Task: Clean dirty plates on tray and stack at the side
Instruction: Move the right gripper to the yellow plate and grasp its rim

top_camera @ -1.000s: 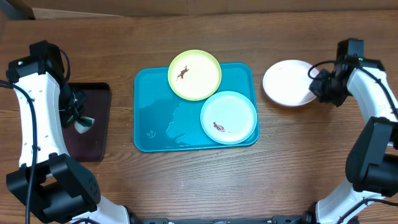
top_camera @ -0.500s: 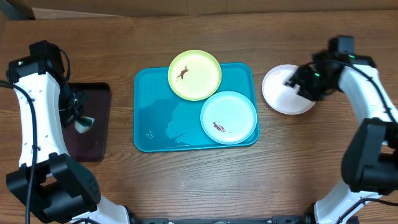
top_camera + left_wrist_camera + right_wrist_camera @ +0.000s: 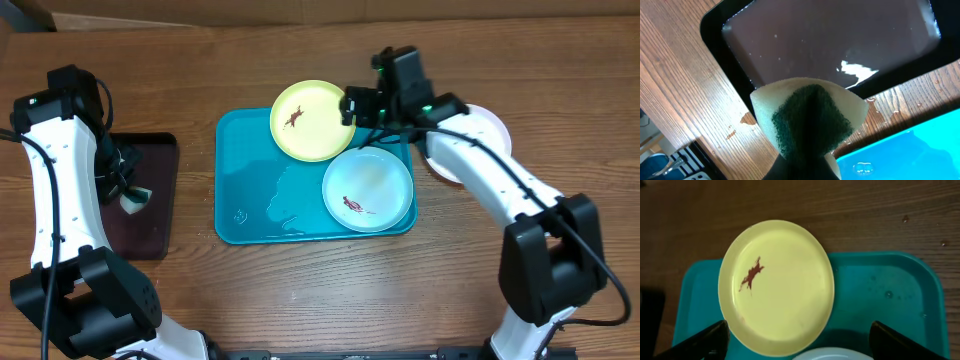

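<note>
Overhead: the white plate (image 3: 492, 125) lies right of the tray (image 3: 245, 190). The right gripper (image 3: 362, 108) has let it go and swung over the yellow-green plate (image 3: 305, 125), jaws wide and empty. The left gripper (image 3: 124, 188) is clenched on a sponge (image 3: 807, 117).

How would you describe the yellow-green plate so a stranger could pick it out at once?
Find the large turquoise tray in the middle of the wooden table. Of the two plates on it, the yellow-green plate overhangs the far rim. Its colour sets it apart from the light blue plate nearer the front right corner.
</note>
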Motion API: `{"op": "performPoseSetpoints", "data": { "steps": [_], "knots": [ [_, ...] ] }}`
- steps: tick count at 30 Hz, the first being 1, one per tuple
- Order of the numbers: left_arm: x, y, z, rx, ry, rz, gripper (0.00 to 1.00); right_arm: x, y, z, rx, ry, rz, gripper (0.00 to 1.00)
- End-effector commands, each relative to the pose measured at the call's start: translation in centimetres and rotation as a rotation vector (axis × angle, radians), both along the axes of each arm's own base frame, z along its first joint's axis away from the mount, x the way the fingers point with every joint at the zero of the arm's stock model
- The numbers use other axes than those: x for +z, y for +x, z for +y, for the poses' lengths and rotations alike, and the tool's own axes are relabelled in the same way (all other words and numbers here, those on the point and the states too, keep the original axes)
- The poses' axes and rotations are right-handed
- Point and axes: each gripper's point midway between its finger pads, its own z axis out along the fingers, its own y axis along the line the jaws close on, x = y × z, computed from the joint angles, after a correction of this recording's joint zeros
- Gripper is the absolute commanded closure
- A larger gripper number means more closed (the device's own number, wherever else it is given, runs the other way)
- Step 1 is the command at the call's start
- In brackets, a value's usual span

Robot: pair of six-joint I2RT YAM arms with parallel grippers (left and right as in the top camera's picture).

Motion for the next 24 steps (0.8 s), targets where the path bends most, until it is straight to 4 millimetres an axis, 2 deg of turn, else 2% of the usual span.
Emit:
{"op": "performPoseSetpoints", "data": {
  "steps": [1, 7, 12, 16, 24],
  "knots": [
    [0.1, 0.0, 0.1, -0.008, -0.002, -0.004, 0.96, -2.7, 1.9, -0.8, -0.166, -0.010, 0.020, 0.12],
    [0.1, 0.0, 0.1, -0.008, -0.002, -0.004, 0.96, -6.9, 2.0, 0.6, -0.164, 0.041, 0.101, 0.18],
    [0.1, 0.0, 0.1, -0.008, -0.002, -0.005, 0.96, -7.7, 1.8, 1.4, -0.135, 0.066, 0.122, 0.30],
    [0.1, 0.0, 0.1, -0.008, -0.001, -0.005, 0.96, -8.3, 1.4, 2.1, -0.119, 0.058, 0.133, 0.45],
    [0.1, 0.0, 0.1, -0.009, -0.001, -0.006, 0.96, -10.4, 0.0, 4.0, -0.088, 0.028, 0.161, 0.48]
  ]
}}
